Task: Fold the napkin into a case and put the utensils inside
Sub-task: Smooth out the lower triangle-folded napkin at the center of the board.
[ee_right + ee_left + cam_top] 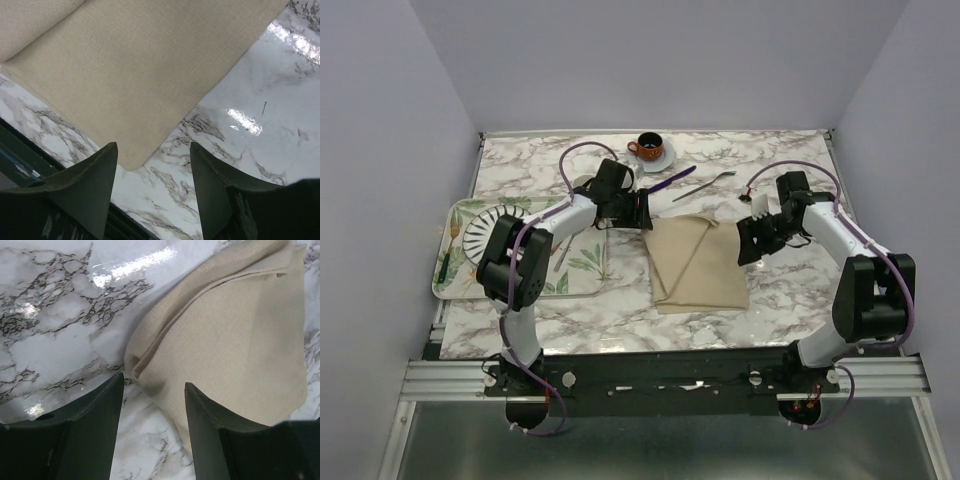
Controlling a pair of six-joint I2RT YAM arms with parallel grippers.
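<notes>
The folded napkin (695, 262) lies flat near the middle of the marble table (620, 310), a little toward 3 o'clock. Bare tabletop runs from its near hem to the metal rail at 6 o'clock. Its weave is plain, matte beige, and overlapping layers leave a diagonal fold line across the top. The left gripper (642, 210) sits at the cloth's 10 o'clock corner, fingers parted and gripping nothing. In its wrist view the rounded, doubled corner of the napkin (235, 340) lies just ahead of the gap in the left gripper (154, 385). The right gripper (748, 240) hangs just off the 3 o'clock edge, also spread open and empty. From its own camera a corner of the napkin (140, 65) reaches between the dark fingers of the right gripper (154, 150), over glossy, grey-veined stone. Past the napkin, at about 12 o'clock, the slim purple knife (670, 181) and the silver fork (705, 185) lie slanted, close together on the tabletop, clear of the cloth. A dark cup on a white saucer (648, 147) stands near the far edge. At 9 o'clock is a leaf-printed tray (455, 270) carrying a striped plate (485, 230). Plain pale walls close in on three sides.
</notes>
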